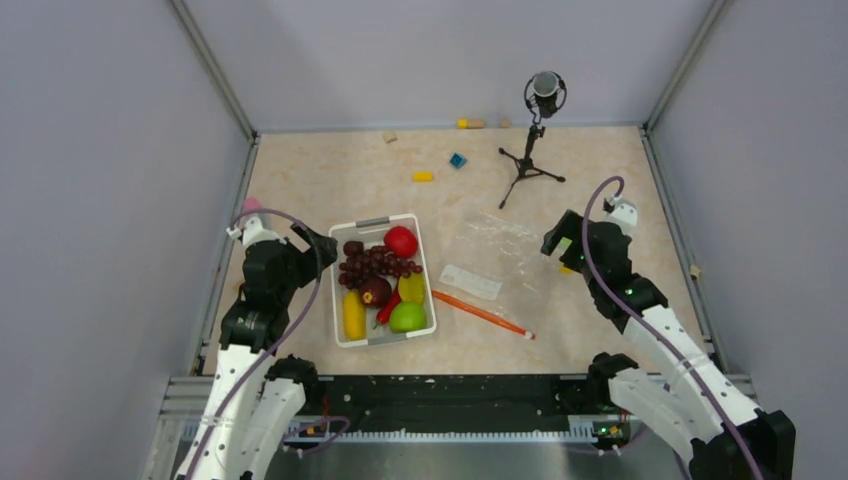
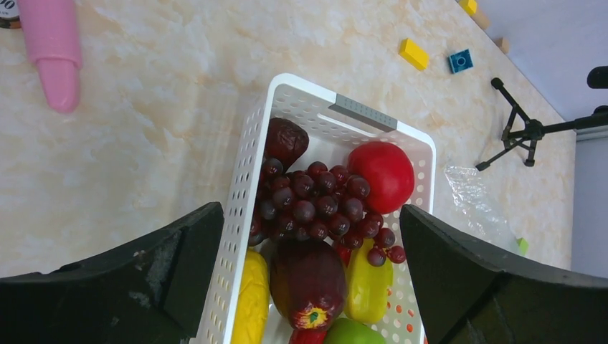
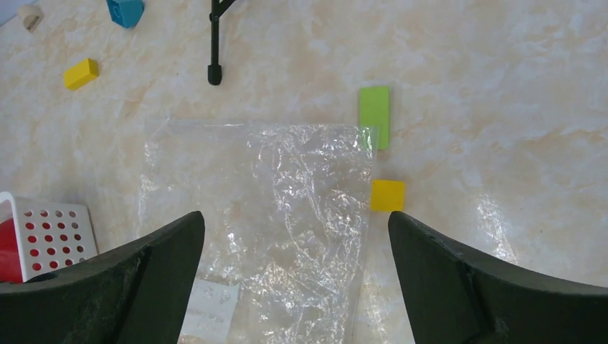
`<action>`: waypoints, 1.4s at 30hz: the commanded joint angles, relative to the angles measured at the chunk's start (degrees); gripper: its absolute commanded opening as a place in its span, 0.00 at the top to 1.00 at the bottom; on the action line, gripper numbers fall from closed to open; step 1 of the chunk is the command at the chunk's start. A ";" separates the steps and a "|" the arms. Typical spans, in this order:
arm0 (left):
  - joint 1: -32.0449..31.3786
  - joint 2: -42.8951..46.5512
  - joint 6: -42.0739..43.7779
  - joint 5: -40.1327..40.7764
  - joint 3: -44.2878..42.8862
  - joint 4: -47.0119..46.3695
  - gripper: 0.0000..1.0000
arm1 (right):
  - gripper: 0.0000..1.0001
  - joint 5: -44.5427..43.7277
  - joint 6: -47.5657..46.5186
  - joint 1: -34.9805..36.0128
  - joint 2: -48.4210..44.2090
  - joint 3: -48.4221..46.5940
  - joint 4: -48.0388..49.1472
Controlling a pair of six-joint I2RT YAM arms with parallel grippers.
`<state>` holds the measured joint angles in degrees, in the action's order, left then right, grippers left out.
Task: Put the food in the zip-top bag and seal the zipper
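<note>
From the top camera we've got the left arm (image 1: 250, 310) folded up from its base, wrist turned toward the white perforated plastic basket (image 1: 333, 290). The left gripper (image 1: 318, 243) hangs just beside the basket's far-left corner, jaws spread wide with nothing in them. The right arm (image 1: 660, 330) stretches up and leftward, and the right gripper (image 1: 553, 240) sits at the right edge of the clear crinkly plastic zip-top bag (image 1: 500, 245), also gaping and empty. The bag lies flat on the table (image 1: 330, 180) just right of the basket, its thin orange-red zipper strip (image 1: 480, 313) along the near edge. All the toy food (image 1: 395, 268) is in the basket: round red apple (image 1: 401, 241), dark purple grape bunch (image 1: 375, 262), maroon fruit (image 1: 375, 291), yellow pieces (image 1: 353, 314), green fruit (image 1: 407, 317), red chili (image 1: 388, 308).

Left wrist cam: we look down on the basket between the two black fingers (image 2: 172, 279), which stand well apart. A pink stick (image 2: 54, 57) shows in the upper-left corner.

Right wrist cam: the bag fills the gap between that gripper's fingers, with a flat green block (image 3: 374, 115) at its far corner and a small yellow block (image 3: 388, 195) just beside its edge.
</note>
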<state>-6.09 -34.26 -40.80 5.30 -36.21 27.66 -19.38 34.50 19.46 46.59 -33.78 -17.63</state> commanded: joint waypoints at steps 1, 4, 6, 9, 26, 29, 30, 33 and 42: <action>0.20 -0.17 0.56 -2.10 -1.35 -1.13 0.02 | 0.01 3.83 -2.88 0.28 -2.77 0.32 2.48; 0.20 -0.13 0.92 -3.12 -0.50 -2.60 0.02 | 0.01 9.99 -4.20 0.25 -5.32 3.14 7.85; 0.20 -0.22 1.10 -4.25 0.41 -4.40 0.02 | 0.01 15.18 -5.84 0.29 -6.62 4.14 9.78; 0.20 -0.91 1.42 -7.86 1.52 -7.68 0.02 | 0.01 25.42 -10.22 1.46 -5.92 3.25 10.01; -0.02 -4.26 4.70 -11.77 2.86 -10.79 0.02 | 0.10 -11.35 -38.85 45.64 42.27 -16.63 -6.71; -0.07 -3.83 4.72 -11.89 2.99 -10.82 0.02 | 0.11 -13.97 -38.95 45.58 44.53 -16.49 -5.52; -0.07 -3.78 4.70 -12.02 3.12 -10.89 0.02 | 0.12 -14.41 -38.95 45.64 44.73 -16.12 -4.89; -0.07 -3.82 4.67 -11.98 3.25 -11.03 0.02 | 0.14 -14.94 -38.67 45.64 44.07 -15.18 -3.25; -0.07 -4.41 4.66 -12.44 3.47 -11.57 0.02 | 0.22 -13.81 -38.43 45.53 39.38 -13.01 0.39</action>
<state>-6.09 -38.79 -37.26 -6.57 -33.15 19.62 -32.12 -3.60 64.75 89.58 -47.18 -20.21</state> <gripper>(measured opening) 0.983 0.793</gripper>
